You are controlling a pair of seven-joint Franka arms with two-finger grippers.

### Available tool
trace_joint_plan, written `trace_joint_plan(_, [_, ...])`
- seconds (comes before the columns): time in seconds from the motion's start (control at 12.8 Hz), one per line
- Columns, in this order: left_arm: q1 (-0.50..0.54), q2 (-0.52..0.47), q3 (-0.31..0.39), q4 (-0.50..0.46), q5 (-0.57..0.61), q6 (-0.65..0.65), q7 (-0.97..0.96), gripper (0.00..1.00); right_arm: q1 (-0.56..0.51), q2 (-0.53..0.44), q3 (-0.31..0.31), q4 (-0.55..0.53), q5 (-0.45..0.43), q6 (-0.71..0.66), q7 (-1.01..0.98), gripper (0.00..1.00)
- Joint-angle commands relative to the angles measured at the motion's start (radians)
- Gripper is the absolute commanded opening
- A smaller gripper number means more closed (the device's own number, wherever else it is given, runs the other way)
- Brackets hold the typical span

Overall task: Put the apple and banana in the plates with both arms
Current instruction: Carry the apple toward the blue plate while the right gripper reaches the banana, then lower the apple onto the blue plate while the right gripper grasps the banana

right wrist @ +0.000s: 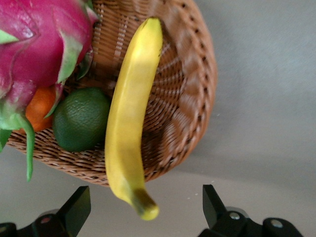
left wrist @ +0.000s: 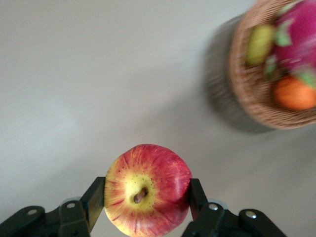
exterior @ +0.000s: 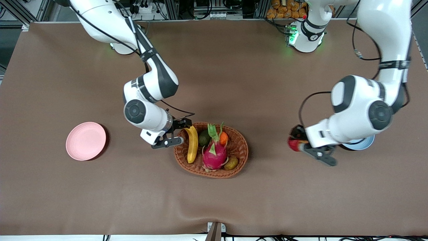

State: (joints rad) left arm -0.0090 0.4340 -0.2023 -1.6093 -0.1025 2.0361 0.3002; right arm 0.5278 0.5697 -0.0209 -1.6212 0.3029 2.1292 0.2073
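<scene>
The red and yellow apple (exterior: 293,144) is up in the air, gripped by my left gripper (exterior: 298,141) over bare table between the wicker basket and the pale blue plate (exterior: 364,144). In the left wrist view the fingers (left wrist: 94,200) press both sides of the apple (left wrist: 148,190). The banana (exterior: 192,144) lies in the basket (exterior: 245,147) on the side toward the right arm's end. My right gripper (exterior: 178,132) is open over the banana's stem end; in the right wrist view the stem tip of the banana (right wrist: 129,118) sits between the spread fingers (right wrist: 74,210). The pale pink plate (exterior: 86,140) is empty.
The basket (right wrist: 197,98) also holds a magenta dragon fruit (exterior: 214,152), a dark green fruit (exterior: 204,138), a small orange fruit (exterior: 224,138) and a brownish fruit (exterior: 231,163). The left arm's body covers most of the blue plate. The basket also shows in the left wrist view (left wrist: 242,94).
</scene>
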Motion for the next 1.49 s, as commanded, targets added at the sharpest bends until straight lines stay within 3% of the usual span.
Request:
trace_joint_plan(0.0, [0.094,-0.124,-0.006,-0.183,0.088,0.094,-0.003,0.43,0.030,0.025,-0.008,0.008,0.021,0.032,0.066,1.00])
trace_joint_plan(0.24, [0.214,-0.243,-0.008,-0.433,0.150,0.290,-0.001,0.43,0.038,0.045,-0.008,0.007,0.021,0.066,0.093,1.00])
trace_joint_plan(0.47, [0.296,-0.319,-0.008,-0.582,0.176,0.361,-0.003,0.43,0.040,0.059,-0.008,0.007,0.019,0.101,0.104,1.00])
trace_joint_plan(0.55, [0.325,-0.319,-0.008,-0.619,0.179,0.415,-0.001,0.43,0.044,0.061,-0.010,0.007,0.019,0.103,0.103,0.84])
trace_joint_plan(0.63, [0.352,-0.308,-0.008,-0.658,0.210,0.512,0.002,0.43,0.047,0.062,-0.010,0.007,0.019,0.103,0.103,0.75])
trace_joint_plan(0.71, [0.403,-0.290,-0.008,-0.690,0.257,0.592,0.008,0.43,0.049,0.064,-0.010,0.007,0.019,0.103,0.103,0.73])
trace_joint_plan(0.86, [0.477,-0.264,-0.012,-0.739,0.303,0.669,0.026,0.43,0.052,0.065,-0.010,0.007,0.019,0.104,0.103,0.70])
trace_joint_plan(1.02, [0.488,-0.215,-0.009,-0.759,0.303,0.775,0.034,0.43,0.057,0.065,-0.010,0.007,0.019,0.104,0.104,0.59])
trace_joint_plan(1.25, [0.523,-0.164,-0.011,-0.765,0.305,0.844,0.049,0.44,0.064,0.065,-0.010,0.007,0.019,0.104,0.104,0.55])
trace_joint_plan(1.41, [0.523,-0.146,-0.009,-0.764,0.305,0.880,0.056,0.47,0.077,0.065,-0.011,0.007,0.018,0.104,0.104,0.43])
